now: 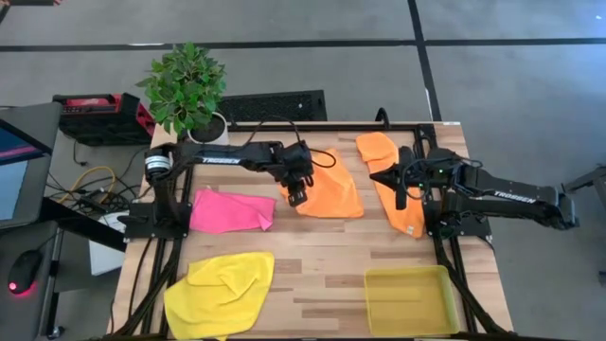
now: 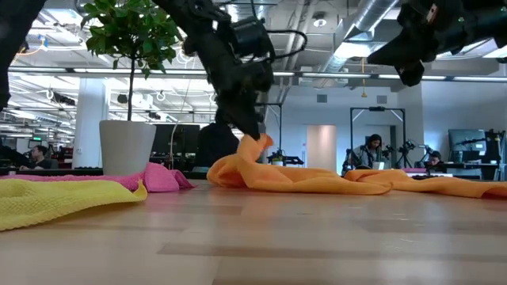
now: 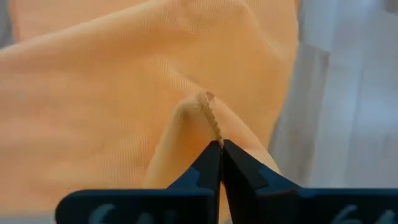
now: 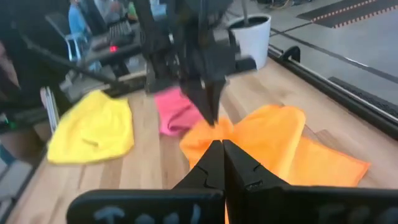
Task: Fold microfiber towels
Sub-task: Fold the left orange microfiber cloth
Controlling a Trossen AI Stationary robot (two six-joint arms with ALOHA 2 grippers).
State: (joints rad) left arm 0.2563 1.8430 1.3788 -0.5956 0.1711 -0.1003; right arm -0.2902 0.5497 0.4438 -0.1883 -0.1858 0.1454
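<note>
From above, four soft microfiber towels lie on the wooden table [image 1: 322,265]: a hot pink towel [image 1: 230,209], a bright yellow towel [image 1: 221,293], two orange ones, and a translucent yellow tray [image 1: 409,301] holding nothing. At table height, the left gripper [image 2: 252,131] pinches up a corner of the middle orange towel [image 2: 277,176]. Its wrist view shows the fingers clamped on that hem, while the right gripper [image 4: 222,146], fingers together and holding nothing, hangs above the other orange towel [image 1: 390,180].

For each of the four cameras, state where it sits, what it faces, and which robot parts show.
High: overhead, straight down; both arms, left gripper shut on orange towel.
Low: tabletop level, facing the room; arms descend.
Left wrist: shut fingers pinching the towel's edge.
Right wrist: raised, right gripper shut, facing the left arm.
All share that orange towel.
</note>
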